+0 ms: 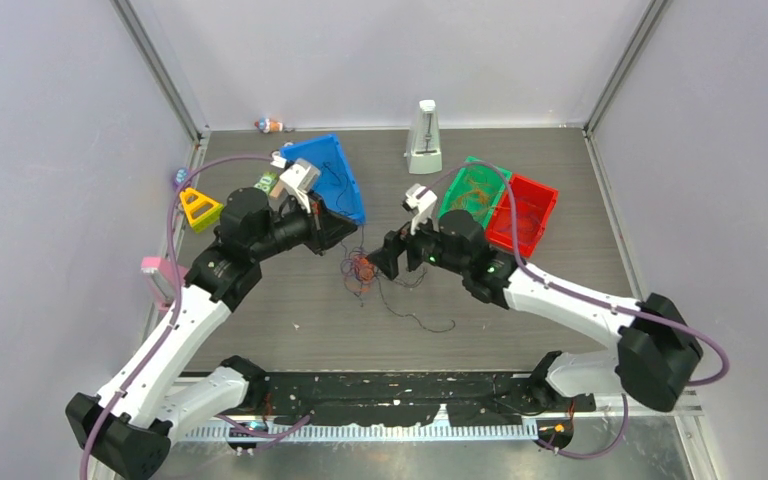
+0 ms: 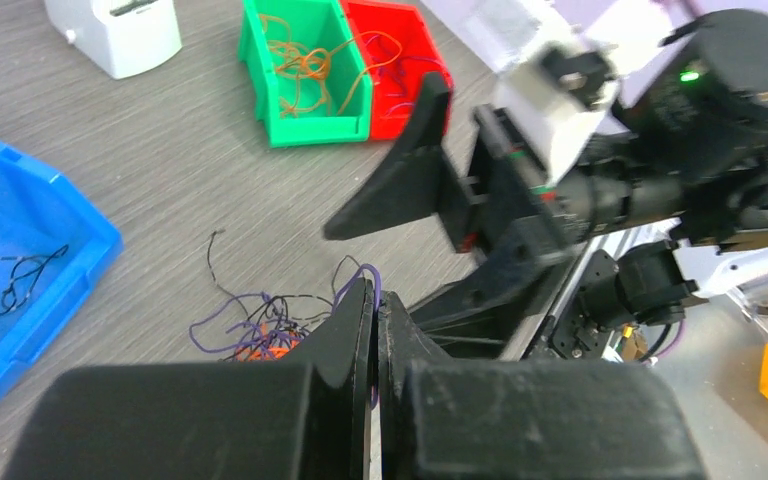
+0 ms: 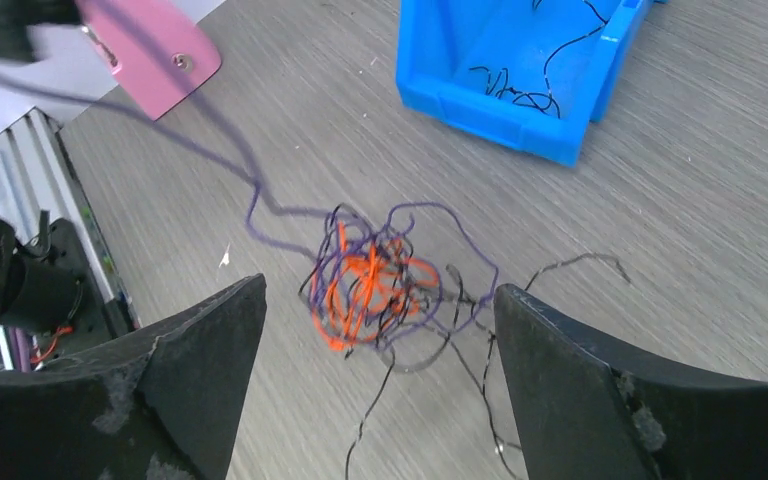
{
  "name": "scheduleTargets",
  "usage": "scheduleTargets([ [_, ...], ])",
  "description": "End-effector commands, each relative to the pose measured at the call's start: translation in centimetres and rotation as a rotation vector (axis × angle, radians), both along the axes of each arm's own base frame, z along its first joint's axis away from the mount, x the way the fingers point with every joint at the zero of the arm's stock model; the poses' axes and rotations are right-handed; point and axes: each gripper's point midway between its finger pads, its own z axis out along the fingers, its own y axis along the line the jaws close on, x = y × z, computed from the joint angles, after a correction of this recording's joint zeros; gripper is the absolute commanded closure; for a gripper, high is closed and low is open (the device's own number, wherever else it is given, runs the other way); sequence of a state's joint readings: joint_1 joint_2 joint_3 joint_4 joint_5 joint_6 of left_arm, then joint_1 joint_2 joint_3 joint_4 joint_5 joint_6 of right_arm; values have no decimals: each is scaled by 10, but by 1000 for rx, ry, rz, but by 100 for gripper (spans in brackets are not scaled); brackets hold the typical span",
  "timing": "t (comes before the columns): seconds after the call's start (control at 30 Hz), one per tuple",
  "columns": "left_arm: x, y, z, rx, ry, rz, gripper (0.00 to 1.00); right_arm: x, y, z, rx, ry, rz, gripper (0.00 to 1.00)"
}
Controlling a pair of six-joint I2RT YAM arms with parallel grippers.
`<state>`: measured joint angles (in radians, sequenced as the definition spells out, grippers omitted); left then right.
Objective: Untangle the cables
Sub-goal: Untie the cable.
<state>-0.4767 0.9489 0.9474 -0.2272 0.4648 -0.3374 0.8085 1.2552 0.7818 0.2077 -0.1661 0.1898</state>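
Grey wood-grain desk (image 1: 290, 300) lies between plain pale walls, with three bins along its far half. The cables (image 1: 360, 268) sit near the middle of it as a small knotted clump of orange, purple and black strands, and thin tails trail off toward the near edge.

My left pincer (image 2: 373, 295) is clenched, its two fingers pressed flat together high above the clump. A purple strand (image 3: 250, 190) loops out right at those tips. From my right wrist I see it climb off the desk out of the knot, so I seem to have it nipped.

My right pincer (image 3: 380, 290) is released, jaws spread wide. It hangs above the clump with one finger to each side and neither touching a strand. The two pincers point toward each other across the knot.

Beyond my left arm the blue bin (image 3: 490, 100) holds a few black strands. The green bin (image 2: 305, 125) holds orange ones, and the red bin (image 2: 400, 112) stands touching its side with some strands in it. One loose black strand (image 1: 425, 322) curls on the desk nearer my right arm, trailing out of the clump.
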Motion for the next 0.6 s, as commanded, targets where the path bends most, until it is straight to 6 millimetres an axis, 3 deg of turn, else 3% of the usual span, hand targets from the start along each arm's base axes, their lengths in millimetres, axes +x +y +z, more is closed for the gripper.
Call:
scheduleTargets([
  [0.0, -14, -9, 44, -76, -68, -84, 100, 35, 18, 14, 31, -57, -105, 11],
  [0.07, -18, -10, 54, -91, -78, -101, 100, 53, 22, 9, 26, -28, -186, 15],
  [0.2, -20, -11, 68, -111, -82, -111, 100, 58, 42, -2, 23, -23, -202, 16],
  [0.33, -17, -14, 83, -132, -79, -112, 100, 61, 46, -37, -53, 23, -275, 22],
  [0.43, -9, -3, 103, -142, -126, -40, 100, 56, 38, -69, -89, 94, -304, 23],
  [0.53, -3, 15, 130, -132, -177, 45, 100, 42, 8, -108, -163, 168, -373, 30],
  [0.57, 0, 23, 135, -119, -188, 80, 100, 40, 0, -109, -156, 186, -408, 34],
])
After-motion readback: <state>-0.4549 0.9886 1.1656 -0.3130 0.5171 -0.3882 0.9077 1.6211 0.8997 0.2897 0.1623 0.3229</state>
